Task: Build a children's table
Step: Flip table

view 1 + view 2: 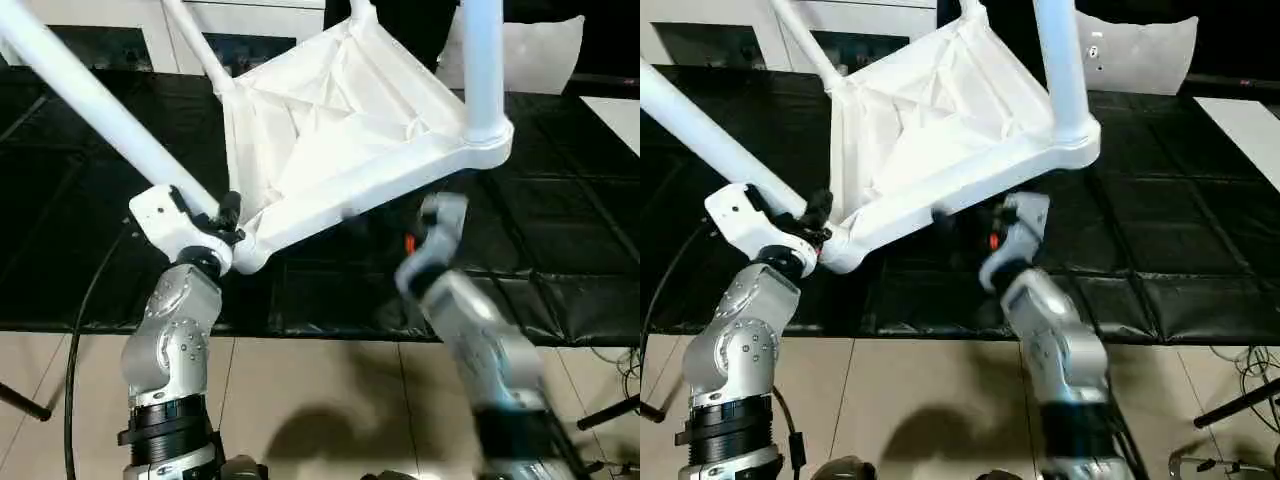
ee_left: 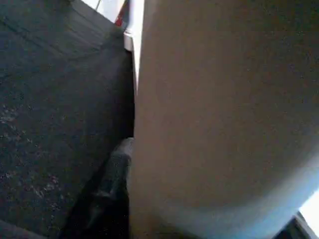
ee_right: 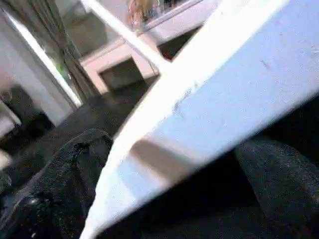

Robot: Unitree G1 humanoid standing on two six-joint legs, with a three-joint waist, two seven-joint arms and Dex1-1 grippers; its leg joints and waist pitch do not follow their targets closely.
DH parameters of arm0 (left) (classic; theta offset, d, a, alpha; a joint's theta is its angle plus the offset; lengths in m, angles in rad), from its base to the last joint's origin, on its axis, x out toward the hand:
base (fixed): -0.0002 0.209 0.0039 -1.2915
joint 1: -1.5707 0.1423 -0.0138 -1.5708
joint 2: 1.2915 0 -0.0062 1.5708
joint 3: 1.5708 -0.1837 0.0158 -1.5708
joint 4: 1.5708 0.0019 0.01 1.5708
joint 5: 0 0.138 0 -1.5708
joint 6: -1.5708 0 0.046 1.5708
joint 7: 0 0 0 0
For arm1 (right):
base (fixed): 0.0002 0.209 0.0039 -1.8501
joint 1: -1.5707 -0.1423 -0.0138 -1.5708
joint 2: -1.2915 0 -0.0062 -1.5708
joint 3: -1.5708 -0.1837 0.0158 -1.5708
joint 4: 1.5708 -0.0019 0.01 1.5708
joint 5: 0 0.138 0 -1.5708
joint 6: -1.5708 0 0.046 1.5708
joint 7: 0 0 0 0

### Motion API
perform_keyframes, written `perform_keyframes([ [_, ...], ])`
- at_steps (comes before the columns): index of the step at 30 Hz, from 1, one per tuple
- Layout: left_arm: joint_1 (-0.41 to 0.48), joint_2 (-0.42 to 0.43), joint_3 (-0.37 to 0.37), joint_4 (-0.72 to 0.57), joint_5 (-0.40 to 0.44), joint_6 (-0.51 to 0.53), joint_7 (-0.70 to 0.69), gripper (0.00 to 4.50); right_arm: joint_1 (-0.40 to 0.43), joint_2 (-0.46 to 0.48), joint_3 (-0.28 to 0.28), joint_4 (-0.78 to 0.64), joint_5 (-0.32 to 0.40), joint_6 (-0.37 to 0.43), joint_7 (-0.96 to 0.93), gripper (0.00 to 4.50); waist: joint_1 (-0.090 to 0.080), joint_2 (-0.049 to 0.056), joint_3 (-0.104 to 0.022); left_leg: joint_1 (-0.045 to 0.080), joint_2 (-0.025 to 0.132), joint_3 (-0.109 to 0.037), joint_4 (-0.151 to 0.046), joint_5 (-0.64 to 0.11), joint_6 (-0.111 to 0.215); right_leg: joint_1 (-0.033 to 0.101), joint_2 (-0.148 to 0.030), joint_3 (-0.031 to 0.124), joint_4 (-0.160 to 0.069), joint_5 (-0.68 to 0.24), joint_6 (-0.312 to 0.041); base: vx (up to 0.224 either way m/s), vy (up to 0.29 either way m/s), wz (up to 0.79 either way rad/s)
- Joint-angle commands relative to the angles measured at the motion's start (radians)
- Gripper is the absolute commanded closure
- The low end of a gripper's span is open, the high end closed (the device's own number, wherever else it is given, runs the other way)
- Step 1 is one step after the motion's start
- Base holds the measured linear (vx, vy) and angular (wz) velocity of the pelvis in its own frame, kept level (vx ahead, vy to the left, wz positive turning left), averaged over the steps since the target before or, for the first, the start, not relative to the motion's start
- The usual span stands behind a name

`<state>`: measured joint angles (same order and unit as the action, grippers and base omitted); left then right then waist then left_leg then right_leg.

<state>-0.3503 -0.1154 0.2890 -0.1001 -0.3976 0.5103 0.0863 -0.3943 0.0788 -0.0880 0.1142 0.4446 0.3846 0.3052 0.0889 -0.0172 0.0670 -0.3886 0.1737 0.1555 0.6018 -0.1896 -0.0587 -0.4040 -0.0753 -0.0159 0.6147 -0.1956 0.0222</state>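
A black sheet lies under the tilted children's table (image 1: 340, 130), legs seated in the visible sockets; the left gripper (image 1: 222, 222) pinches its near corner, the right gripper (image 1: 975, 228) spread near the rim, so assembly looks nearly finished.

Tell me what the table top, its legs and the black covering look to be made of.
Table top: apparently moulded white plastic, smooth and slightly glossy, with ribs cast into its underside. Legs: seemingly the same white plastic, seamless tapered tubes with a soft sheen. Covering: probably a thin black plastic sheet, slightly shiny, with fold creases.
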Motion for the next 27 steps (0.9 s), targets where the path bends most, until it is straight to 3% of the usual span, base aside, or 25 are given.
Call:
perform_keyframes([
  [1,-0.005,-0.092,-0.028,-0.011,-0.087,0.027,0.006,2.43,-0.058,0.02,-0.037,0.078,0.025,-0.056,0.001,0.0,-0.005,0.009,-0.081,0.017,0.034,0.001,-0.062,-0.056,0.027,0.05,-0.041,0.023,-0.047,0.054,-0.205,0.0,0.0,0.0],
  [3,-0.008,-0.094,-0.029,-0.01,-0.083,0.031,0.003,2.43,-0.086,0.034,-0.057,0.117,0.029,-0.078,-0.011,0.0,-0.005,0.008,-0.08,0.019,0.035,0.002,-0.062,-0.062,0.022,0.049,-0.039,0.022,-0.049,0.049,-0.205,0.0,0.0,0.0],
  [6,-0.005,-0.108,-0.045,-0.013,-0.076,0.052,-0.007,2.43,-0.237,0.079,-0.131,0.33,0.076,-0.151,-0.035,0.0,-0.012,0.011,-0.079,0.017,0.033,0.002,-0.065,-0.088,0.014,0.049,-0.041,0.02,-0.05,0.018,-0.21,0.0,0.0,0.0],
  [7,-0.004,-0.108,-0.047,-0.014,-0.076,0.054,-0.008,2.43,-0.252,0.083,-0.138,0.348,0.084,-0.158,-0.034,0.0,-0.011,0.011,-0.079,0.021,0.034,0.002,-0.067,-0.116,0.006,0.048,-0.041,0.019,-0.053,-0.015,-0.21,0.0,0.0,0.0],
  [9,0.0,-0.109,-0.054,-0.016,-0.076,0.056,-0.009,2.43,-0.287,0.094,-0.155,0.386,0.104,-0.168,-0.034,0.0,-0.007,0.016,-0.081,0.021,0.035,0.003,-0.064,-0.096,0.008,0.048,-0.039,0.02,-0.048,0.021,-0.206,0.0,0.0,0.0],
  [12,-0.001,-0.108,-0.059,-0.011,-0.075,0.055,-0.005,2.43,-0.33,0.112,-0.181,0.429,0.139,-0.173,-0.03,0.0,-0.007,0.011,-0.085,0.018,0.033,0.003,-0.06,-0.048,0.023,0.053,-0.038,0.018,-0.041,0.099,-0.207,0.0,0.0,0.0],
  [14,-0.006,-0.1,-0.069,-0.007,-0.071,0.054,0.0,2.43,-0.371,0.13,-0.206,0.476,0.165,-0.189,-0.018,0.26,-0.006,0.011,-0.086,0.018,0.032,0.005,-0.059,-0.048,0.032,0.054,-0.04,0.017,-0.041,0.098,-0.215,0.0,0.0,0.0],
  [23,-0.011,-0.092,-0.08,-0.007,-0.059,0.063,0.0,2.43,-0.433,0.144,-0.239,0.572,0.174,-0.227,-0.016,1.01,-0.007,0.01,-0.086,0.017,0.035,0.008,-0.059,-0.059,0.041,0.053,-0.042,0.017,-0.043,0.065,-0.229,0.0,0.0,0.0],
  [24,-0.011,-0.089,-0.082,-0.002,-0.056,0.063,-0.003,2.43,-0.443,0.142,-0.245,0.596,0.178,-0.235,-0.019,1.1,-0.006,0.02,-0.087,0.018,0.035,0.006,-0.059,-0.055,0.04,0.052,-0.041,0.016,-0.041,0.069,-0.228,0.0,0.0,0.0],
  [27,-0.014,-0.08,-0.083,0.005,-0.053,0.064,-0.011,2.43,-0.459,0.141,-0.252,0.625,0.189,-0.25,-0.02,1.27,-0.009,0.014,-0.087,0.018,0.034,0.008,-0.058,-0.055,0.045,0.053,-0.04,0.016,-0.041,0.079,-0.235,0.0,0.0,0.0],
])
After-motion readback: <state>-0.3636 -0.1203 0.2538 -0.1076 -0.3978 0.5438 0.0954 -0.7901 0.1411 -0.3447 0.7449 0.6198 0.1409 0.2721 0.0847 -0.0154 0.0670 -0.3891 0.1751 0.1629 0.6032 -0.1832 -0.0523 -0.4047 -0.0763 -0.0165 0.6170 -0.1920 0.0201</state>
